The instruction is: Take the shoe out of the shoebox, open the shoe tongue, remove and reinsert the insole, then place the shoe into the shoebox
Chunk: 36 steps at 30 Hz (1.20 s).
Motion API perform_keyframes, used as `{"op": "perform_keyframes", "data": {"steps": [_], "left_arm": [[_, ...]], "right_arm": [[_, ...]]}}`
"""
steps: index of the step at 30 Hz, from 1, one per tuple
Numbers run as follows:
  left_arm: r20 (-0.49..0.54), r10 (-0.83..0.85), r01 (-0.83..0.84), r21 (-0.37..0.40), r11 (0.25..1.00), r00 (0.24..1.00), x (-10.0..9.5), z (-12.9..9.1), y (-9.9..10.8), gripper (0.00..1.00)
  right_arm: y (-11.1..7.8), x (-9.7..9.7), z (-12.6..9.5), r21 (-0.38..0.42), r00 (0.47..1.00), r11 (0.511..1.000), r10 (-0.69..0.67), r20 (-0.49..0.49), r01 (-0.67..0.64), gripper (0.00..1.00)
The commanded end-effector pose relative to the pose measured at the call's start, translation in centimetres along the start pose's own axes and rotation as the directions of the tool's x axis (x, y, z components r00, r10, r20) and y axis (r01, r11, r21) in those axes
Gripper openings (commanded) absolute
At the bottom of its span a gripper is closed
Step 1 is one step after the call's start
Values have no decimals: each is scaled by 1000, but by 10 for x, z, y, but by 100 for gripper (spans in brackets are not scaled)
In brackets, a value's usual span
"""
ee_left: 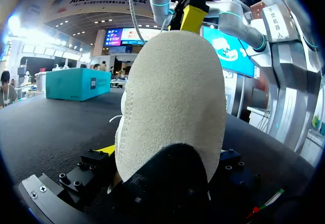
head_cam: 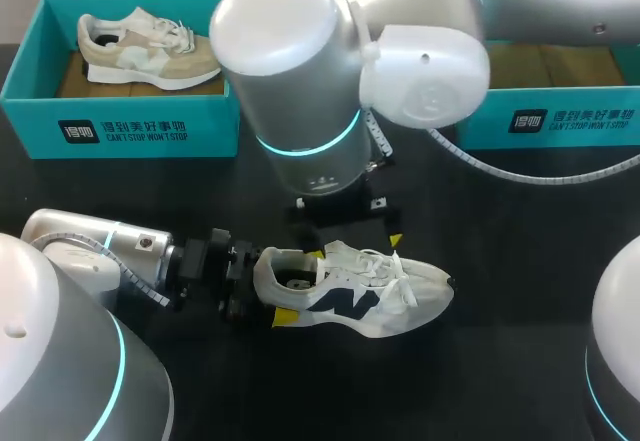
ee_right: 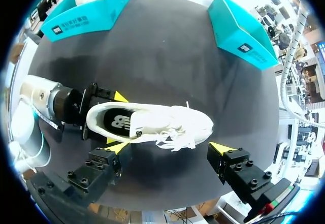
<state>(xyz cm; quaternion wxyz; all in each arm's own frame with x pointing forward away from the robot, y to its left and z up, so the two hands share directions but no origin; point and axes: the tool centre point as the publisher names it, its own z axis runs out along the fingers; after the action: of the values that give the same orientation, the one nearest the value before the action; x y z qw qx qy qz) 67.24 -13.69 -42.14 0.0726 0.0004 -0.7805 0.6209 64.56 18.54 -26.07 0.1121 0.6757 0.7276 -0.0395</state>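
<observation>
A white shoe [head_cam: 370,291] with a dark side logo lies upright on the black table [head_cam: 520,261], toe pointing right. Its black insole [ee_right: 114,122] shows through the opening. My left gripper [head_cam: 285,286] comes in low from the left, its yellow-tipped fingers pressed on both sides of the heel, so it is shut on the shoe. In the left wrist view the heel [ee_left: 172,97] fills the space between the left gripper's [ee_left: 162,158] fingers. My right gripper [ee_right: 169,148] hangs open above the shoe [ee_right: 152,122], pointing straight down over the laces, touching nothing.
A teal shoebox [head_cam: 120,131] at the back left holds a beige shoe [head_cam: 150,46]. A second teal shoebox [head_cam: 560,121] stands at the back right, partly hidden behind my right arm [head_cam: 300,71]. Bare table lies in front of and to the right of the white shoe.
</observation>
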Motion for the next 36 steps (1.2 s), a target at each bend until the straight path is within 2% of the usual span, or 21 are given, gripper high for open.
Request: {"op": "perform_keyframes", "data": {"steps": [1, 4, 12, 21, 28, 36], "left_arm": [[-4, 0, 0, -3, 1000, 1000, -1, 2, 2, 0], [-4, 0, 0, -3, 1000, 1000, -1, 2, 2, 0], [-4, 0, 0, -3, 1000, 1000, -1, 2, 2, 0], [-4, 0, 0, -3, 1000, 1000, -1, 2, 2, 0], [-4, 0, 0, -3, 1000, 1000, -1, 2, 2, 0], [-4, 0, 0, -3, 1000, 1000, -1, 2, 2, 0]], "right_arm": [[-2, 27, 1, -15, 980, 1000, 20, 200, -18, 100], [3, 44, 9, -4, 972, 1000, -2, 237, 4, 100], [13, 55, 29, -10, 938, 999, 37, 346, -36, 100], [13, 46, 49, -25, 932, 998, 71, 356, -66, 100], [11, 37, 54, -23, 925, 995, 99, 366, -97, 100], [12, 45, 57, -36, 896, 993, 118, 429, -114, 100]]}}
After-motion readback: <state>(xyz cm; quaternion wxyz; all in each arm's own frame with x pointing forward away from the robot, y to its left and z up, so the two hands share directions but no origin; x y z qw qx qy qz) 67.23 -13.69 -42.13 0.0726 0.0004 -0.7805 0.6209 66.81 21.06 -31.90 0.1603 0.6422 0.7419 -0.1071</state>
